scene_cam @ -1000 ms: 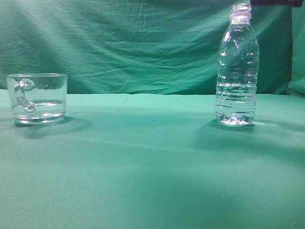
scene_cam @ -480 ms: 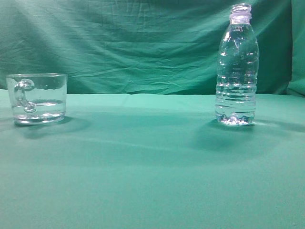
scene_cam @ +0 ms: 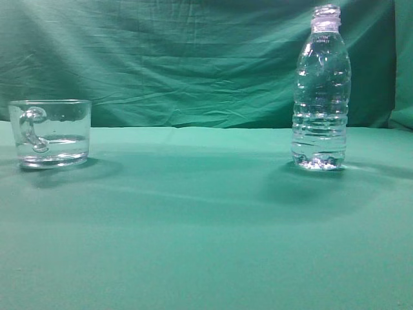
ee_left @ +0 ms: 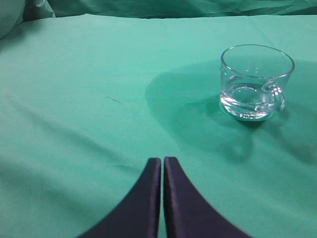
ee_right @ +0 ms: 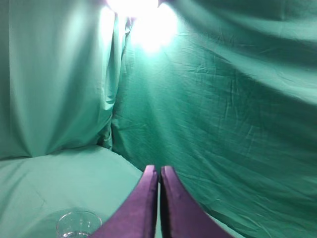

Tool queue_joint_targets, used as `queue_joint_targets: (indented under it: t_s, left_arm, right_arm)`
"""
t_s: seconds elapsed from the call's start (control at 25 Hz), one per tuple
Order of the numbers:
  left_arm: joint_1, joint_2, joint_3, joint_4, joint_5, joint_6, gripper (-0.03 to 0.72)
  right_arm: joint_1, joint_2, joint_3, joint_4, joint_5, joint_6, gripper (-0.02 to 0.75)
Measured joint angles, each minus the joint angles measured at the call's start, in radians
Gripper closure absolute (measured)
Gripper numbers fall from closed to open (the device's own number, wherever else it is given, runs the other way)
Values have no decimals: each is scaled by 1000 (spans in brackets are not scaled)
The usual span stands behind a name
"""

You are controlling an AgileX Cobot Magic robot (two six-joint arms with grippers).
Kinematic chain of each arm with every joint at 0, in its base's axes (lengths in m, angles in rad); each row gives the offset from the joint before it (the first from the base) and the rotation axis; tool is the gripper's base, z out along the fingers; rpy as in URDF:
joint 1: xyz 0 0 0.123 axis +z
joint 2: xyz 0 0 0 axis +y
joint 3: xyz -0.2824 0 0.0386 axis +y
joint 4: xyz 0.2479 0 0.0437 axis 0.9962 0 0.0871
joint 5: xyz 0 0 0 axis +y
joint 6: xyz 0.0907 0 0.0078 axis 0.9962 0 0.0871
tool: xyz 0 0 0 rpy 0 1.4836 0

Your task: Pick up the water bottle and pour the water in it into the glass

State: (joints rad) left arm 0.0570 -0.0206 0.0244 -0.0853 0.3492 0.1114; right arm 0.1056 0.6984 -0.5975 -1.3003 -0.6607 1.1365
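The water bottle (scene_cam: 321, 97) stands upright and capless at the right of the exterior view, with water (scene_cam: 319, 139) in its ribbed lower part. The glass (scene_cam: 55, 132) stands at the far left, handle facing the camera, with a little water in its base. Neither gripper shows in the exterior view. My left gripper (ee_left: 162, 159) is shut and empty above the cloth; the glass (ee_left: 255, 82) is ahead of it to the right, apart from it. My right gripper (ee_right: 159, 167) is shut and empty, raised and facing the backdrop; the glass rim (ee_right: 78, 224) shows at the bottom left.
A green cloth (scene_cam: 193, 226) covers the table, and a wrinkled green curtain (scene_cam: 181, 58) hangs behind it. A bright light glare (ee_right: 141, 15) sits at the top of the right wrist view.
A dark part of an arm at the top edge above the bottle one second ago has gone out of the exterior view. The bottle and the glass have not moved.
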Motion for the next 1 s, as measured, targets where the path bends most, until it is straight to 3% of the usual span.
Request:
queue_joint_targets:
  t_s: [0.16,0.32,0.52,0.64,0.8,1.0]
  left_arm:
    - [0,0,0,0,0,0,688]
    - [0,0,0,0,0,0,688]
    - [0,0,0,0,0,0,688]
    - [0,0,0,0,0,0,688]
    - [0,0,0,0,0,0,688]
    - [0,0,0,0,0,0,688]
  right_arm:
    - [0,-6,0,-8,2,2,738]
    - [0,-6,0,200,97,14,738]
    - [0,-6,0,464,426,12,738]
    - [0,-6,0,528,630,-35,738]
    - [0,-57,0,604,695,-313,738]
    - [0,-236,63,860,695,-789,738]
